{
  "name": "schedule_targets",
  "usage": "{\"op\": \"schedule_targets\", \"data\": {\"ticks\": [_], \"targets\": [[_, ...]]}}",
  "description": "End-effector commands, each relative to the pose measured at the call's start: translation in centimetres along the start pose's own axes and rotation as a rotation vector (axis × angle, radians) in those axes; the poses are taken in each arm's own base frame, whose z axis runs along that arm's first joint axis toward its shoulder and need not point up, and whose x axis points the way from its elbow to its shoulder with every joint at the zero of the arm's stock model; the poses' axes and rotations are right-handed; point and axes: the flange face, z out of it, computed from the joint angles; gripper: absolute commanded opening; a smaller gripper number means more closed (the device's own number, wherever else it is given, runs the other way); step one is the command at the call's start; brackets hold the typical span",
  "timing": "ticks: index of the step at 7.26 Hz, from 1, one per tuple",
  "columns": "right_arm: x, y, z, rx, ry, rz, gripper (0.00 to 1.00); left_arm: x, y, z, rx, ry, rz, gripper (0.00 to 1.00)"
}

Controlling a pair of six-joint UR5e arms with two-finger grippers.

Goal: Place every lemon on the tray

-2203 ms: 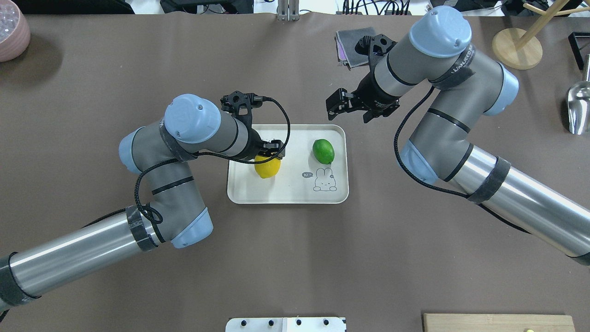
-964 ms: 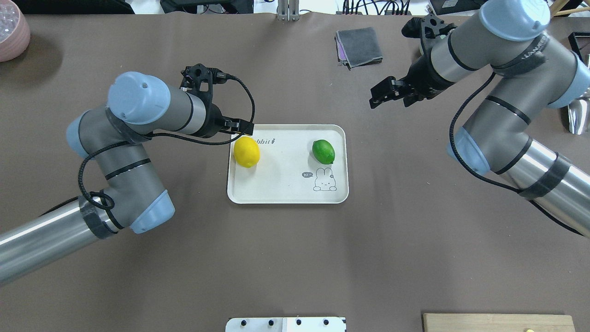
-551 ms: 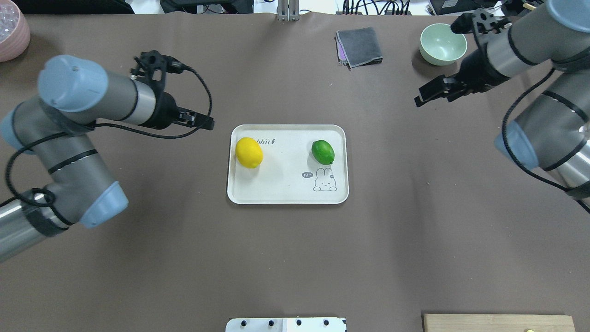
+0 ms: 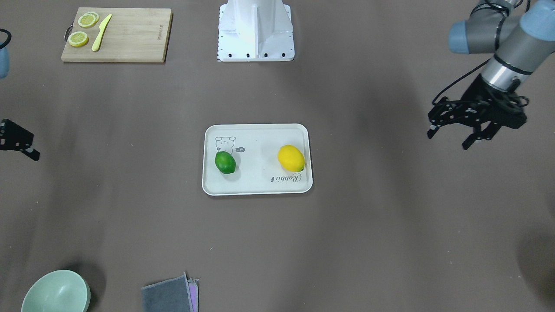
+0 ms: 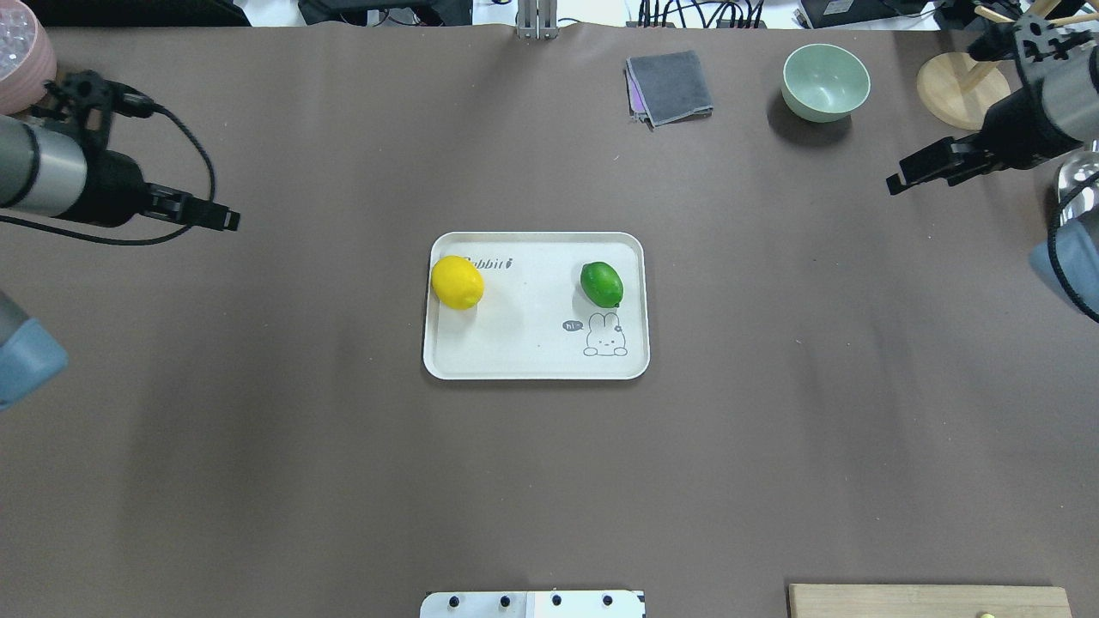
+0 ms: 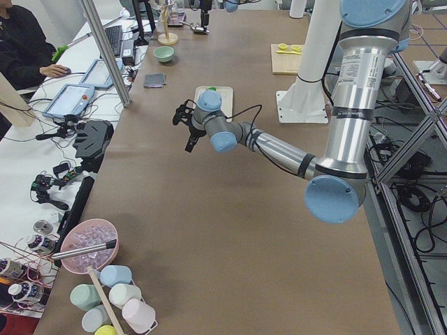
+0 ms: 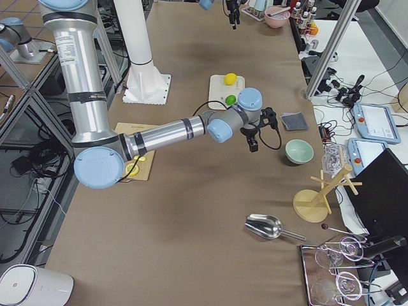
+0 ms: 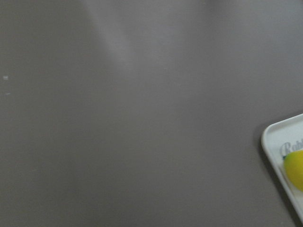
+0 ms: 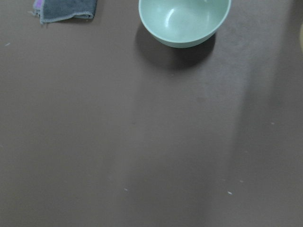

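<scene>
The off-white tray lies at the table's middle and also shows in the front view. The yellow lemon rests at its far left corner next to the "Rabbit" script. The green lemon rests on its right side above the rabbit drawing. Both also show in the front view, yellow and green. My left gripper is open and empty, far left of the tray. My right gripper is open and empty, far right of the tray. The left wrist view catches the tray's corner and the yellow lemon.
A mint bowl and a grey cloth lie at the far side. A wooden stand is far right, a pink bowl far left. A cutting board with lemon slices and a yellow knife sits near my base.
My left gripper let go of the yellow lemon on the tray and pulled away to the left. The lemon rolled to the tray's left rim. My right arm drew back to the right.
</scene>
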Motion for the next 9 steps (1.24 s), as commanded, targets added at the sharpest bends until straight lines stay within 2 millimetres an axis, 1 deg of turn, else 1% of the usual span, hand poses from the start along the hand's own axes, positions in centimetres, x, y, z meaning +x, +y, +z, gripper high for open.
{"op": "schedule_targets", "data": {"ticks": [1, 2, 3, 4, 5, 6, 7, 8, 9], "targets": [[11.8, 3.6, -0.5, -0.04, 0.066, -0.103, 1.0, -14.1, 4.0, -5.3, -0.038, -0.114, 0.053, 0.98], [16.3, 5.0, -1.1, -0.065, 0.085, -0.148, 1.0, -18.5, 3.9, -8.6, -0.065, -0.168, 0.052, 0.98], [19.1, 6.5, -2.5, -0.096, 0.104, -0.129, 1.0, -20.7, 3.2, -11.6, -0.094, -0.191, 0.017, 0.98], [20.9, 7.7, -4.0, -0.11, 0.112, -0.09, 1.0, -21.4, 0.8, -13.7, -0.102, -0.208, -0.042, 0.98], [22.1, 8.7, -5.3, -0.118, 0.112, -0.069, 1.0, -21.6, 0.7, -13.8, -0.131, -0.203, -0.079, 0.98], [22.1, 9.1, -6.5, -0.134, 0.104, -0.019, 1.0, -22.1, 1.7, -13.5, -0.144, -0.202, -0.095, 0.98], [21.1, 10.1, -8.0, -0.155, 0.105, 0.023, 1.0, -22.2, 3.0, -13.7, -0.145, -0.203, -0.109, 0.98], [20.2, 12.7, -9.0, -0.166, 0.113, 0.046, 1.0, -22.6, 4.7, -13.6, -0.154, -0.204, -0.124, 0.98], [19.7, 16.0, -9.5, -0.179, 0.111, 0.073, 1.0, -22.6, 6.3, -13.7, -0.158, -0.205, -0.136, 0.98]]}}
